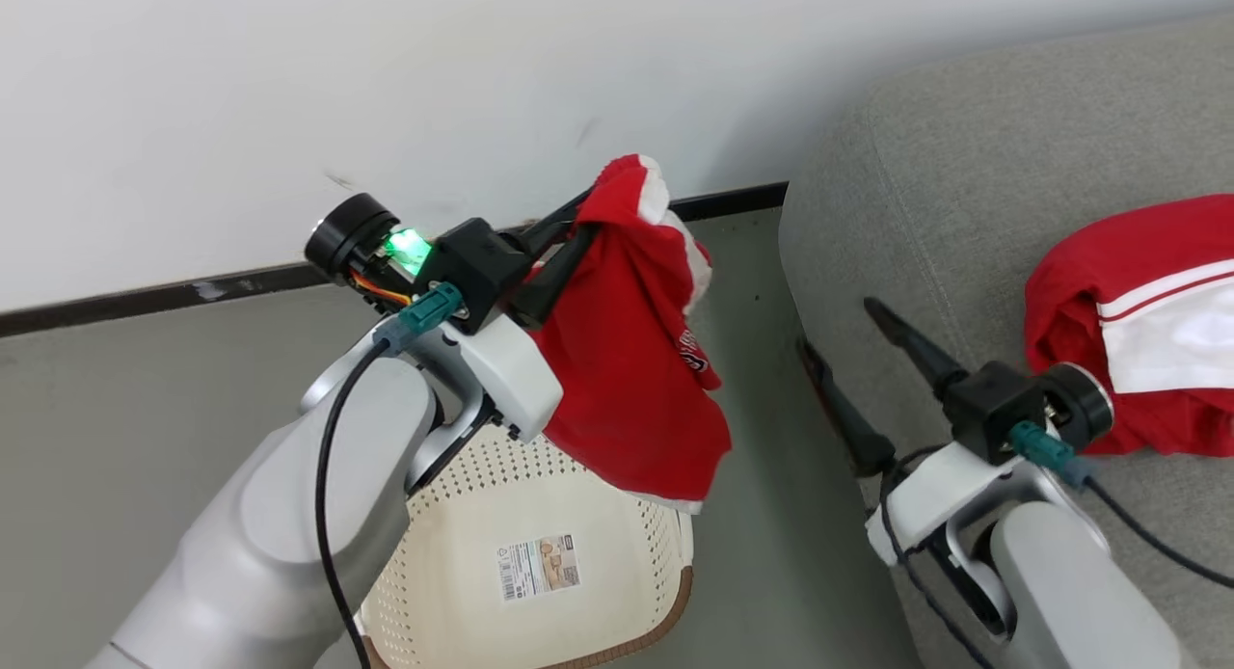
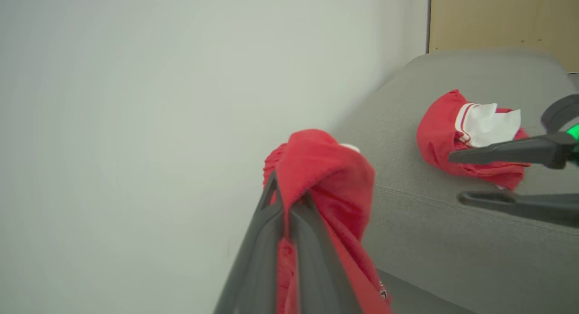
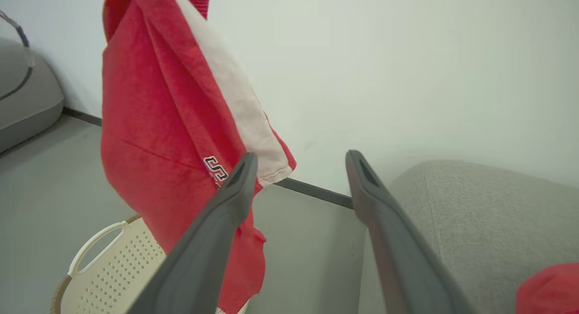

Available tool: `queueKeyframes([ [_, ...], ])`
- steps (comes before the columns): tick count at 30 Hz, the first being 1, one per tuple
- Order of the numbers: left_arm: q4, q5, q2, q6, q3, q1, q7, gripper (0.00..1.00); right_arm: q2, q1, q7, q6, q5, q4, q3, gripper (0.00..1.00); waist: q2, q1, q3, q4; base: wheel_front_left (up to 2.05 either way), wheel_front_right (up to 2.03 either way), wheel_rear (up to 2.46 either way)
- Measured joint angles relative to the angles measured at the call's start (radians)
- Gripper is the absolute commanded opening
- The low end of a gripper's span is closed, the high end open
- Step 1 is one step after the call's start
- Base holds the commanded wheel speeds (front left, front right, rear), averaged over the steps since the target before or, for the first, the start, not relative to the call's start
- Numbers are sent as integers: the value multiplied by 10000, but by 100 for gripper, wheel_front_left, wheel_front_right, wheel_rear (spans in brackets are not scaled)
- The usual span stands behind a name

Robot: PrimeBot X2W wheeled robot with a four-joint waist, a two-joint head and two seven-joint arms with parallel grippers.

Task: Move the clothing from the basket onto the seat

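L forearm (image 1: 289,515), pale grey w/ a black cable (image 1: 328,515) along it, sits closest in head view, rising from lower left across the near side of the basket (image 1: 631,553). L tool (image 1: 576,221) is pressed together, pinching the top of a red garment (image 1: 627,380). Cloth bunches over the fingertips and the rest hangs free, w/ a white stripe down one edge and small lettering partway down. The lower hem hangs over the basket's rim on the seat side; whether it touches the rim can't be told. A green light (image 1: 407,248) glows on the L wrist. The basket is cream, perforated, brown-rimmed and stands on the grey floor (image 1: 145,409), w/ a label (image 1: 538,567) on its bottom. Just beside it, to the robot's R, is the grey seat (image 1: 964,168). A second red garment (image 1: 1128,332) w/ a white panel lies bunched on the cushion, well apart from the held one. R tool (image 1: 837,327) is spread wide and empty, hovering at the seat's edge nearest the basket, fingers aimed toward the white wall (image 1: 289,91) and its dark baseboard (image 1: 145,303). In R wrist view the held garment hangs beyond one finger, w/ the basket handle below it. In L wrist view both dark fingers close on red cloth, and the R tool's fingers cross in front of the garment on the seat.
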Motion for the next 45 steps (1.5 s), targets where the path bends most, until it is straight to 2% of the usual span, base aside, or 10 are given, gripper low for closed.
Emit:
queueKeyframes([
  [6, -280, -94, -265, -73, -483, -198, 234, 0, -171, 80, 0, 2, -29, 424, 1283, 100, 0, 0, -570, -25, 0, 0, 0],
  [16, -596, -545, -506, -75, -965, -200, 612, 0, -359, -189, 0, 2, -52, 1135, 2631, 100, 0, 0, -1340, -98, 0, 0, 0],
  [24, -662, -803, -537, -75, -1145, -177, 832, 0, -199, -638, 0, 0, -65, 1799, 3200, 100, 0, 0, -1738, -56, 0, 0, 0],
  [35, -899, -1164, -614, -75, -1400, -152, 1118, 0, 353, -1001, 0, 2, -33, 2721, 3580, 100, 0, 0, -2127, 251, 0, 0, 0],
  [36, -917, -1212, -623, -75, -1415, -141, 1120, 0, 364, -1076, 0, 2, -31, 2757, 3578, 91, 0, 0, -2152, 284, 0, 0, 0],
  [38, -947, -1252, -650, -75, -1448, -92, 1164, 0, 385, -1210, 0, 2, -31, 2886, 3586, 47, 0, 0, -2197, 351, 0, 0, 0],
  [40, -965, -1304, -681, -75, -1480, 13, 1198, 0, 410, -1275, 0, 2, -31, 2987, 3580, 29, 0, 0, -2239, 419, 0, 0, 0],
  [41, -966, -1319, -690, -75, -1503, 57, 1204, 0, 430, -1275, 0, 2, -31, 3032, 3586, 11, 0, 0, -2257, 451, 0, 0, 0],
  [42, -966, -1346, -700, -75, -1524, 81, 1214, 0, 447, -1275, 0, 2, -31, 3072, 3588, 0, 0, 0, -2275, 484, 0, 0, 0],
  [45, -963, -1476, -719, -75, -1538, 119, 1254, 0, 504, -1297, 0, 2, -21, 3210, 3595, 0, 0, 0, -2323, 571, 0, 0, 0],
])
